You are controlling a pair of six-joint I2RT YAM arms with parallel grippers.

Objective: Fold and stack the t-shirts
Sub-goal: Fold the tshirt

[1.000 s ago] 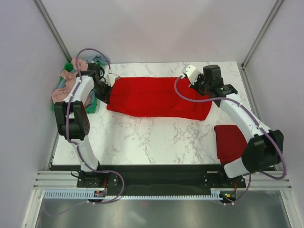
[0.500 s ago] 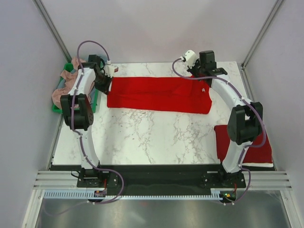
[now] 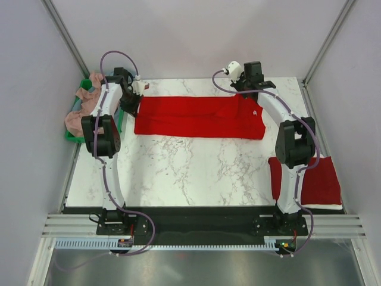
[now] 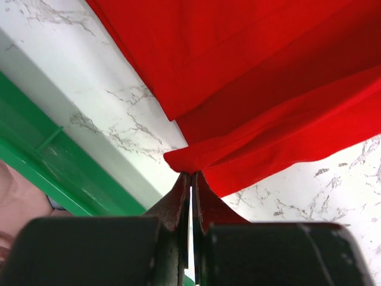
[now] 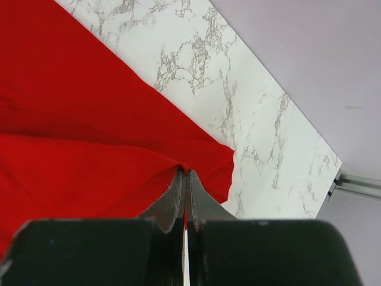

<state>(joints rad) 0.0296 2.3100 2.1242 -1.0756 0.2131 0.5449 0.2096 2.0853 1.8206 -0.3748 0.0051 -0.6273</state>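
A bright red t-shirt [image 3: 199, 117] lies as a long band across the far part of the marble table [image 3: 190, 173]. My left gripper [image 3: 132, 105] is shut on its left end, and the left wrist view shows the red fabric [image 4: 250, 89] pinched at the fingertips [image 4: 178, 190]. My right gripper [image 3: 249, 94] is shut on the shirt's far right corner; the right wrist view shows red cloth [image 5: 89, 149] caught between the fingertips [image 5: 174, 193]. A second red t-shirt [image 3: 303, 179], folded, lies at the table's near right. Pink and grey-blue t-shirts [image 3: 83, 107] sit heaped in the bin.
A green plastic bin [image 3: 74, 137] stands on the table's far left corner, its rim [image 4: 53, 167] close beside my left gripper. Grey walls and metal frame posts enclose the table on three sides. The right arm's upper link overhangs the folded shirt.
Both grippers have drawn the shirt's cloth a little farther from the bases, leaving the band slightly narrower. The right arm has swung inward, still over the folded shirt.
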